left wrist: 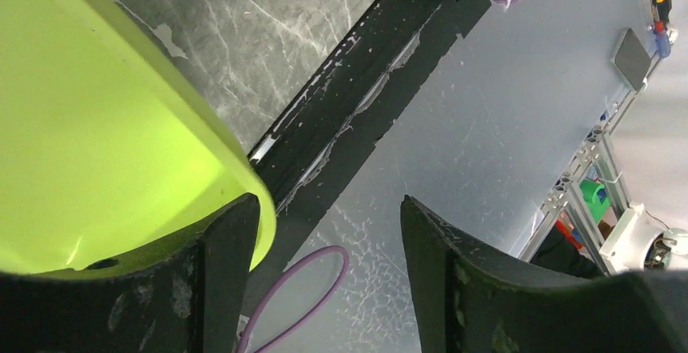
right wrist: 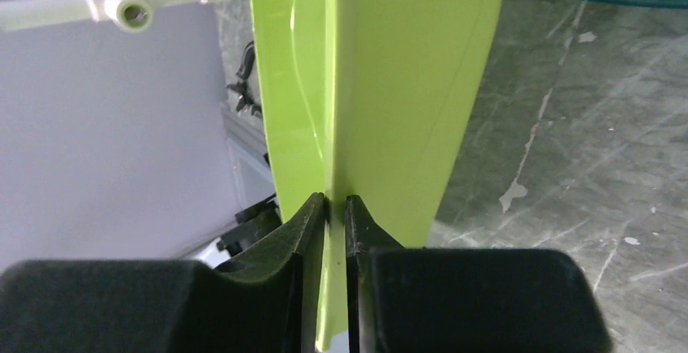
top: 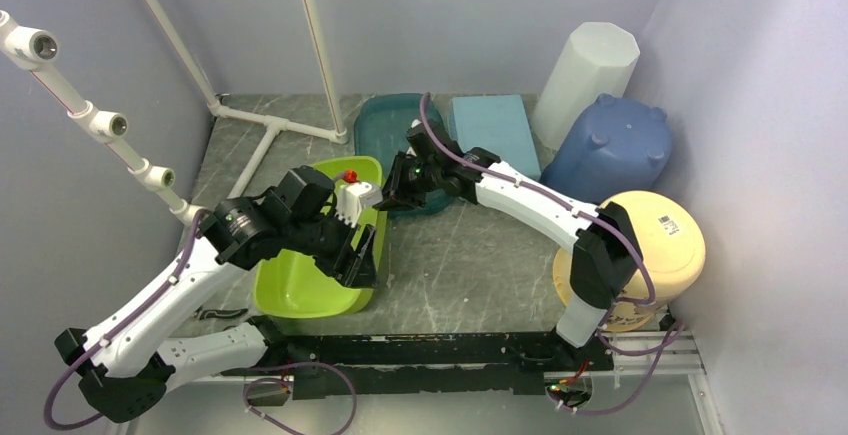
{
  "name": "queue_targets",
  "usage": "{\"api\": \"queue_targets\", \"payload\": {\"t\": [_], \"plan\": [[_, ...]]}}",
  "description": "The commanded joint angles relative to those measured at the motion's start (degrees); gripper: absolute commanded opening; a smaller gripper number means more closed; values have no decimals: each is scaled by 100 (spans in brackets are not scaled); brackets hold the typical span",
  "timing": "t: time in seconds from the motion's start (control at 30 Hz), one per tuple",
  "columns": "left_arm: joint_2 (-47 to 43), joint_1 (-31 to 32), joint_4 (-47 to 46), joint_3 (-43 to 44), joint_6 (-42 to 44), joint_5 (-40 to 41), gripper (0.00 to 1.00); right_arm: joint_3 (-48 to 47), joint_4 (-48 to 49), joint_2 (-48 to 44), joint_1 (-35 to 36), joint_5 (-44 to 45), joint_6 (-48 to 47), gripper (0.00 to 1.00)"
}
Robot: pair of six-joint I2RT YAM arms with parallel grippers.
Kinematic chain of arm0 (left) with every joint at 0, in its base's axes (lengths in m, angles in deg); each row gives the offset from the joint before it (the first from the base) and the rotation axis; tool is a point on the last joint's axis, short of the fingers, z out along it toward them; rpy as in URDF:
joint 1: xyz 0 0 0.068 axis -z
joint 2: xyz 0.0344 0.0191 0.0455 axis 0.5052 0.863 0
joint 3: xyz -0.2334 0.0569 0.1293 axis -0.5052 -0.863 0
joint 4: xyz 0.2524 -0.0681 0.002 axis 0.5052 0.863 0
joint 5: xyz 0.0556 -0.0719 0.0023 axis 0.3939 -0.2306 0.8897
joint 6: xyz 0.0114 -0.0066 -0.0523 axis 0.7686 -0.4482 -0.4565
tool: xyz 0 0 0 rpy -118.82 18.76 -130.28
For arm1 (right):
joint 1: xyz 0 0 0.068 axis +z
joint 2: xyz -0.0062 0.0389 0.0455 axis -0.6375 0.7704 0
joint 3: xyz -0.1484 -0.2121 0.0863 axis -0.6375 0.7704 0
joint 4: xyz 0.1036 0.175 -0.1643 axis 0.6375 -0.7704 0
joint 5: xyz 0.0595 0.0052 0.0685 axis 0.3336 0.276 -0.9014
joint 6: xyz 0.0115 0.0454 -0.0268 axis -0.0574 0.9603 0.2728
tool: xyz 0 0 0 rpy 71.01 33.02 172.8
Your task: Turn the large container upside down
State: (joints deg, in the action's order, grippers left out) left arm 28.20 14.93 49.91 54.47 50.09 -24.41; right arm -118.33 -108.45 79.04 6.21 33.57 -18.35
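Note:
The large container is a lime-green tub, tilted at the table's left front with its inside showing from above. My right gripper is shut on the tub's right rim. In the right wrist view the thin green rim runs edge-on between that gripper's two black fingers. My left gripper is at the tub's near right edge and stands open. In the left wrist view nothing lies between this gripper's fingers, and the green wall sits just beside the left finger.
A teal tub and a light blue box lie behind. At the back right stand a white container and a blue container, and at the front right a cream round one. White pipes cross the back left. A black rail runs along the front.

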Motion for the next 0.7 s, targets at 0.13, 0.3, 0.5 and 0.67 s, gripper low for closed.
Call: {"api": "queue_targets", "payload": {"t": [0.13, 0.3, 0.5, 0.67], "plan": [[-88, 26, -53, 171, -340, 1152, 71, 158, 537, -566, 31, -255, -186, 0], [-258, 24, 62, 425, -861, 2818, 76, 207, 459, -804, 32, -323, -634, 0], [-98, 25, 195, 830, -1099, 3751, 80, 175, 78, -1399, 26, -233, -1320, 0], [228, 21, 380, 1101, -1393, 4446, 81, -125, -779, -1675, 27, -143, -2186, 0]]}}
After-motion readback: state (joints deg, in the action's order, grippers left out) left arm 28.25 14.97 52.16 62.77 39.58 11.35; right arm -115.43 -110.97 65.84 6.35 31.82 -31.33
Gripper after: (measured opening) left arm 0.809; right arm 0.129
